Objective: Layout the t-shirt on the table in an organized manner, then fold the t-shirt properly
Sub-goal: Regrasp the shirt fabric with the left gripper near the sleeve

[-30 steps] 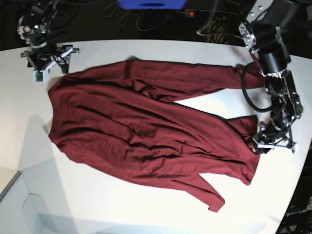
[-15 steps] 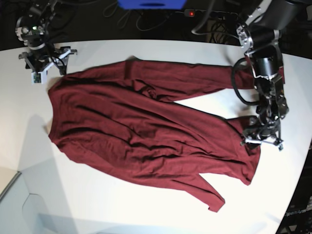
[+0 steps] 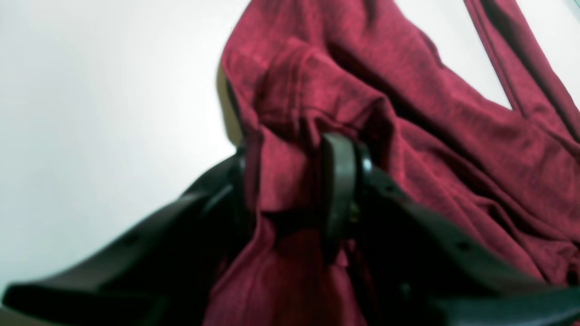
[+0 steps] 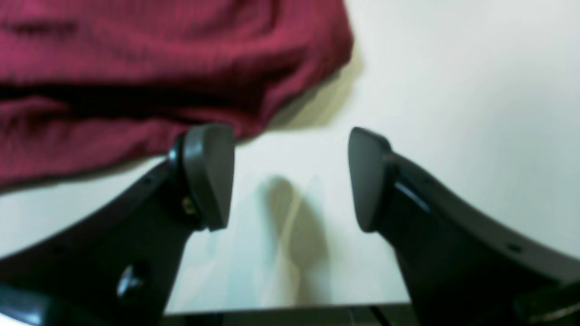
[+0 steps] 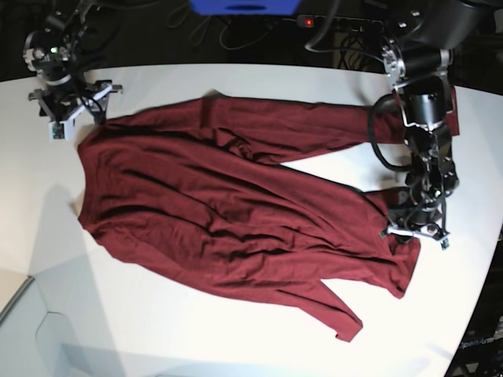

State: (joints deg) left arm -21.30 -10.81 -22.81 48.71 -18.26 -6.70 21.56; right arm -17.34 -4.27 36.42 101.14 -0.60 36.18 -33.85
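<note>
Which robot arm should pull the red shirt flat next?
Probably the left. Its hand already has a bunch of the t-shirt between its fingers at that end. The right hand is open over the bare table, just beside the shirt's edge, holding nothing.

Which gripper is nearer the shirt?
Left. The left gripper has shirt fabric between its fingers; the right gripper hangs open just beside the shirt's corner.

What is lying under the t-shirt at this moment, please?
The white table lies under the t-shirt, showing all round it. Anything between fabric and tabletop is covered.
</note>
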